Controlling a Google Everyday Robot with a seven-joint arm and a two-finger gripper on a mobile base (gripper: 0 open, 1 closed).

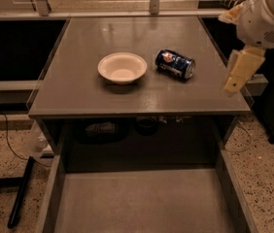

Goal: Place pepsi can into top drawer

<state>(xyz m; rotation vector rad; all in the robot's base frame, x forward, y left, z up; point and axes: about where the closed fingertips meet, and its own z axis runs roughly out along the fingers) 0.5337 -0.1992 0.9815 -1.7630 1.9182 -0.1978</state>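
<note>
The pepsi can [175,64] lies on its side on the grey tabletop [88,96], right of centre, silver end facing right. The top drawer [142,203] is pulled out below the tabletop's front edge; its flat grey floor is bare. My gripper [237,74] hangs from the white arm [268,13] over the table's right edge. It is right of the can, above the surface, apart from it and holding nothing.
A white bowl [122,68] stands upright on the tabletop just left of the can. Dark objects [146,125] sit in the shadowed cavity behind the drawer. A black stand leg [20,193] lies on the speckled floor at the left.
</note>
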